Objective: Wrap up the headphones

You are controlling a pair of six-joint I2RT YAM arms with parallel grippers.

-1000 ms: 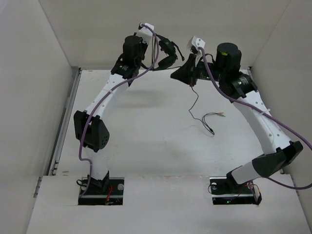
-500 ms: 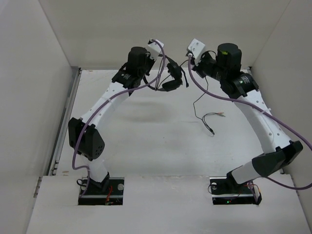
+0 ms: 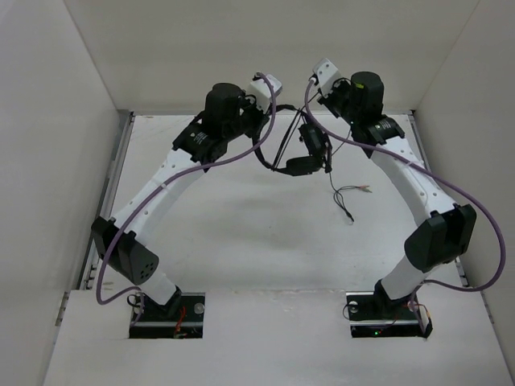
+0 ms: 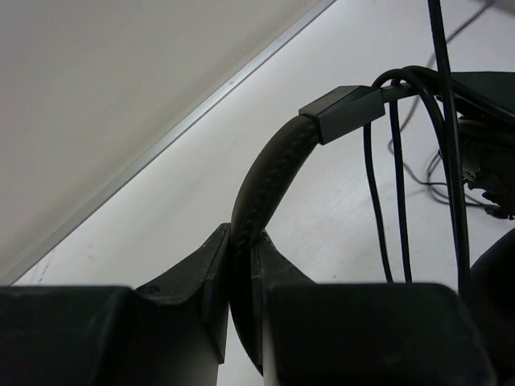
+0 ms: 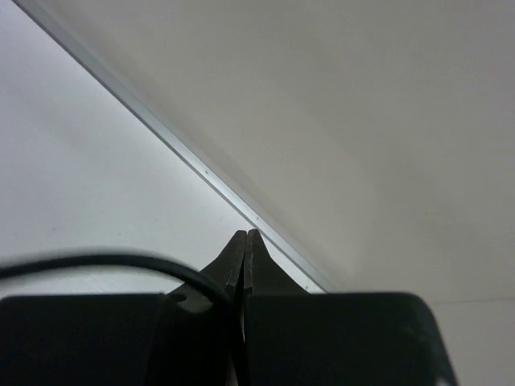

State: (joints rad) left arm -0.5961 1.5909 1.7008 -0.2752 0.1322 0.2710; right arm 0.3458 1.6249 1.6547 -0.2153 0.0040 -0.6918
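The black headphones [image 3: 306, 153] hang in the air above the middle back of the table. My left gripper [image 3: 261, 137] is shut on their curved headband [image 4: 269, 173], as the left wrist view shows with the jaws [image 4: 241, 245] pinching it. Loops of the thin black cable [image 4: 398, 201] hang over the headband near its slider. My right gripper [image 3: 331, 92] is just above the earcups; in the right wrist view it [image 5: 245, 235] is shut with the cable [image 5: 121, 261] running into the jaws from the left. The cable's loose end with light-tipped plugs [image 3: 364, 190] lies on the table.
White walls enclose the table on the left, back and right. A metal rail [image 3: 109, 201] runs along the left edge. Purple arm cables [image 3: 451, 197] loop beside both arms. The two grippers are close together over the back centre.
My left arm has carried the headphones to the right and lower, toward the centre. My right gripper has drawn back and down beside them, and less cable lies on the table.
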